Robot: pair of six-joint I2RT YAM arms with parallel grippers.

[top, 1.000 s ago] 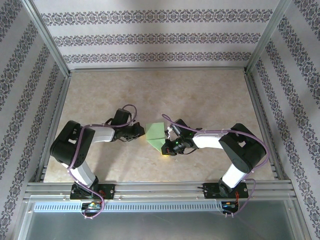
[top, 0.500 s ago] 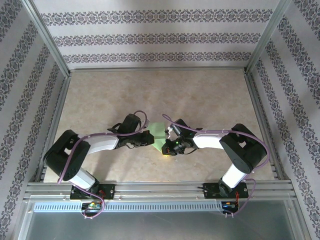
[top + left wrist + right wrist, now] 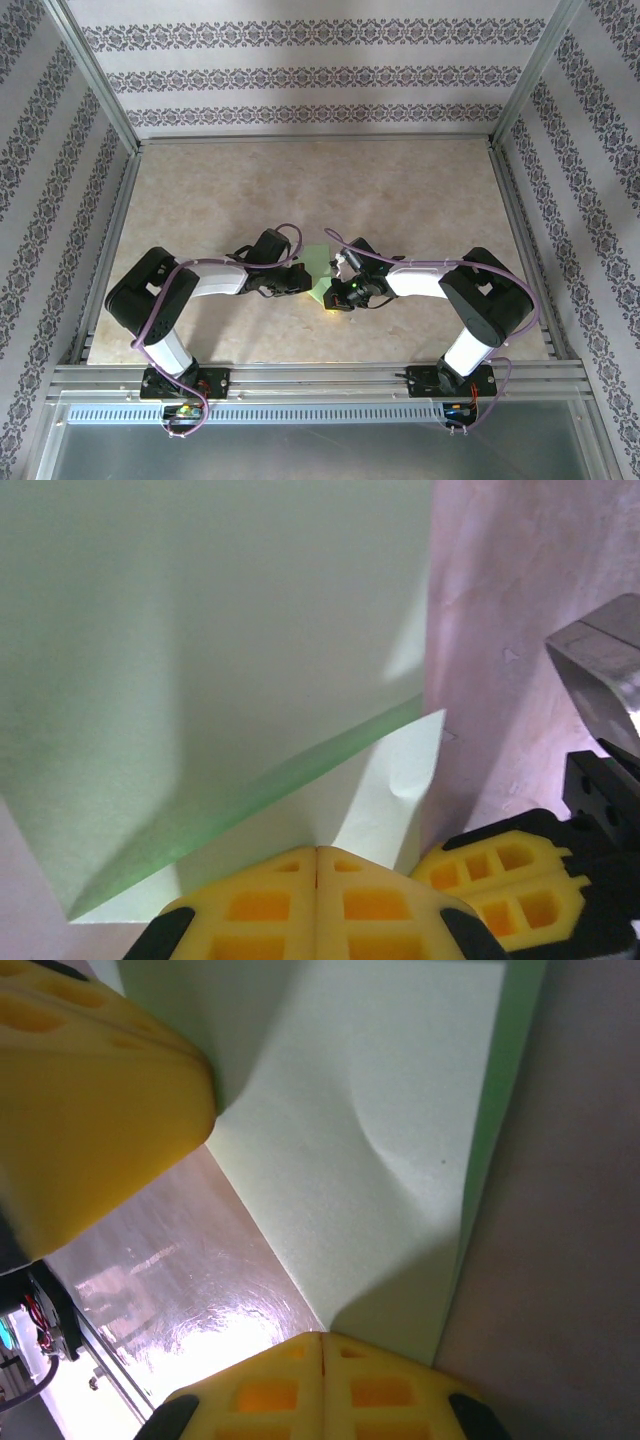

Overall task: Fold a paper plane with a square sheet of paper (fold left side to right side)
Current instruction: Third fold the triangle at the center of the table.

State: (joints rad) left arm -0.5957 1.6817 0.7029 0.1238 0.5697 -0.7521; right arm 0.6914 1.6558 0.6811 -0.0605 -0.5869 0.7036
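Left claw closed, pressing paper at its 7 o'clock; my right claw closed at 5 o'clock, possibly pinning corner. If I slide, paper drags, folds crooked.

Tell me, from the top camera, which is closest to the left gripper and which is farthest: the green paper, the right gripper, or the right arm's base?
Starting from the left gripper:
1. green paper, right at its fingertips, just to its right.
2. right gripper, on the paper's other side.
3. right arm's base, far off at the near right.
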